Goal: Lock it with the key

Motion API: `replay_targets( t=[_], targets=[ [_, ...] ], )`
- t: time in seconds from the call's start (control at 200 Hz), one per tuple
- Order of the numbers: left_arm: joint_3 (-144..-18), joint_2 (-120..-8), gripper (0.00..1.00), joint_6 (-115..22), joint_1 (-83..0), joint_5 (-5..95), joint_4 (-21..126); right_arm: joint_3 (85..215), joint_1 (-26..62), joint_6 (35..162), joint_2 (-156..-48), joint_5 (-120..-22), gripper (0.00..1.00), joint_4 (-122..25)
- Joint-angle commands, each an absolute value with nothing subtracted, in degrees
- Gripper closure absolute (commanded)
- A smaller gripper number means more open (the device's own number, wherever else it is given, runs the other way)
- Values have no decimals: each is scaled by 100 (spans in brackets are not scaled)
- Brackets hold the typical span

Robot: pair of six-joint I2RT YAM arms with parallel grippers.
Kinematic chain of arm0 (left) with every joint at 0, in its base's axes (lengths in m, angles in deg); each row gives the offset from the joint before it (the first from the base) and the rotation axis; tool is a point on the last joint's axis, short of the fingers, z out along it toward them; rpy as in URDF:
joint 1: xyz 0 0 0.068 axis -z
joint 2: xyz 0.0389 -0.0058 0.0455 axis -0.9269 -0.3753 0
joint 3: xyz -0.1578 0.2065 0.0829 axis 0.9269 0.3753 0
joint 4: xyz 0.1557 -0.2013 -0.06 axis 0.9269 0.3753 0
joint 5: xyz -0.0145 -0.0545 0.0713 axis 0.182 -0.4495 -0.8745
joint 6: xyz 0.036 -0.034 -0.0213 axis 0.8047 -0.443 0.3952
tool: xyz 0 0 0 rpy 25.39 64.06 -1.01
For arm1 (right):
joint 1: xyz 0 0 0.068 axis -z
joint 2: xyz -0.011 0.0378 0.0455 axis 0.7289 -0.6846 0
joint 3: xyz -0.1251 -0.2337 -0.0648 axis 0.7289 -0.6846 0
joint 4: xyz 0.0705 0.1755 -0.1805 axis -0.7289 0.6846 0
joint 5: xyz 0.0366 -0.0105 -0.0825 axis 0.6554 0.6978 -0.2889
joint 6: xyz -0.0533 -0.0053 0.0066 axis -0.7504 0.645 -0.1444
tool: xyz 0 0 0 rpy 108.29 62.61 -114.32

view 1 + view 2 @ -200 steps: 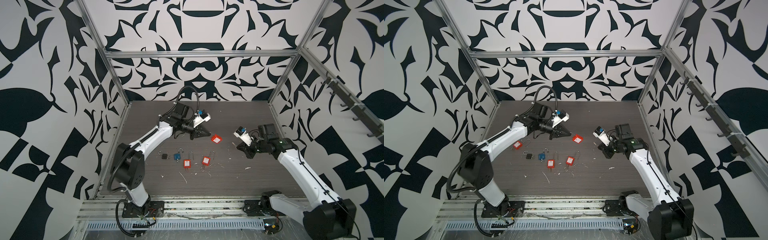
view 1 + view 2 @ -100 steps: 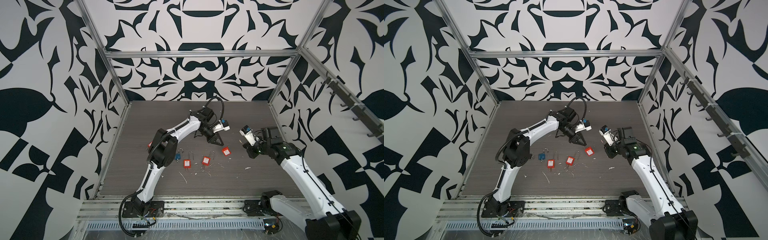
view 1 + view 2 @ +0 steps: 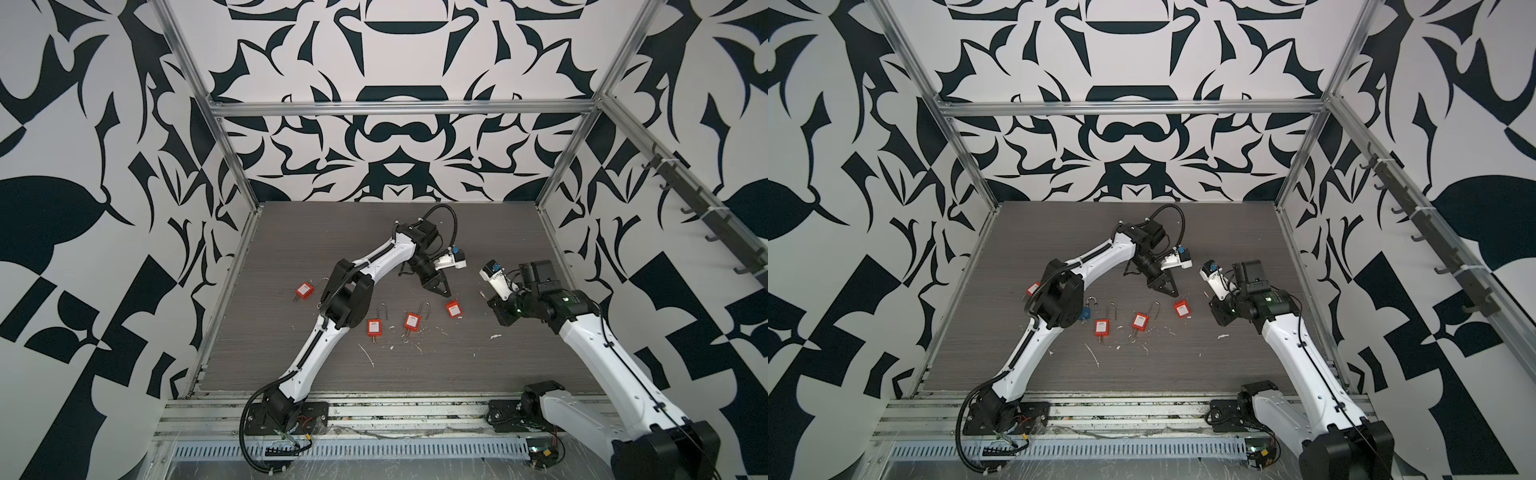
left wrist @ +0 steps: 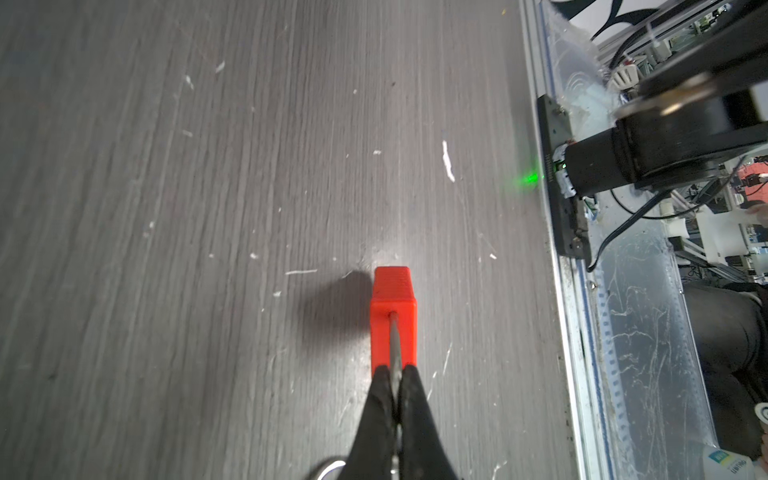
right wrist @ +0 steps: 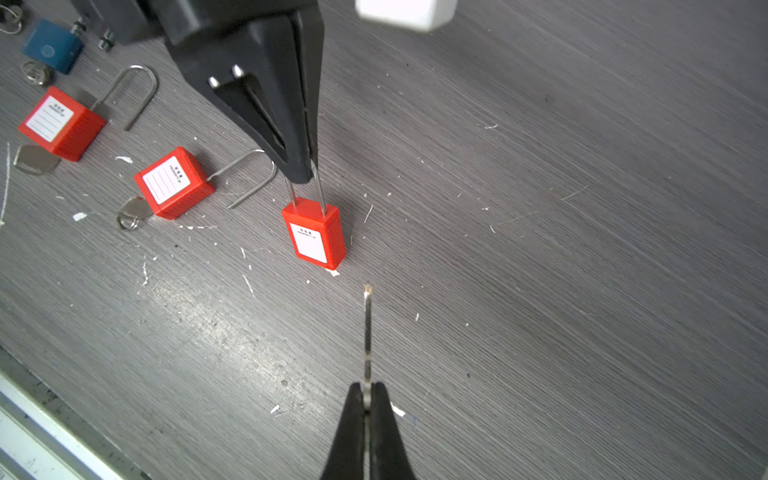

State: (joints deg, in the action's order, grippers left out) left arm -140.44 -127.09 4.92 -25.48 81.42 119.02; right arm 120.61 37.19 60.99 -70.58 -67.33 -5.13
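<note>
Key (image 5: 367,332), a thin metal blade seen edge-on, juts from the right gripper (image 5: 365,388), whose jaws are pressed tight on its head. Just past the blade's tip, and apart from it, a red padlock (image 5: 316,235) with a white label stands upright. Its base is on or just above the grey worktop (image 5: 540,249); I cannot tell which. Its wire shackle (image 5: 321,189) rises into the left gripper (image 5: 302,169), which is also clamped tight and pinches the wire. Both shackle legs meet the body. Beyond, a second red padlock (image 5: 172,183) and a third red padlock (image 5: 60,122) lie flat with their shackles swung open. Farther off lies a blue padlock (image 5: 52,45).

A second ago, the top views show the left gripper holding this padlock nearer the middle of the worktop, farther from the key. It has since swung across, so in both top views the padlock (image 3: 453,309) (image 3: 1181,309) now hangs near the right gripper. The carrying looks finished, and letting go of the shackle is probably next. The keyhole is presumably in the base, facing the worktop, so the padlock may need tilting towards the blade before the key can go in.
</note>
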Motion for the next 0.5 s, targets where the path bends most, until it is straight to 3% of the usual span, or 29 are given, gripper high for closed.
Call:
replay_targets(
  t=[0.0, 0.26, 0.495],
  targets=[
    [-14258, -12895, 94, 648, -2541, 7920, 12149, 12082, 3728, 6240, -7000, -6810, 100, -642],
    [-14322, -13049, 78, 412, -2533, 7475, 11645, 12010, 3723, 6328, -7128, -6752, 100, -850],
    [-14265, -13103, 71, 75, -2533, 7316, 10870, 12611, 3722, 6979, -7340, -6387, 100, -639]
  ],
)
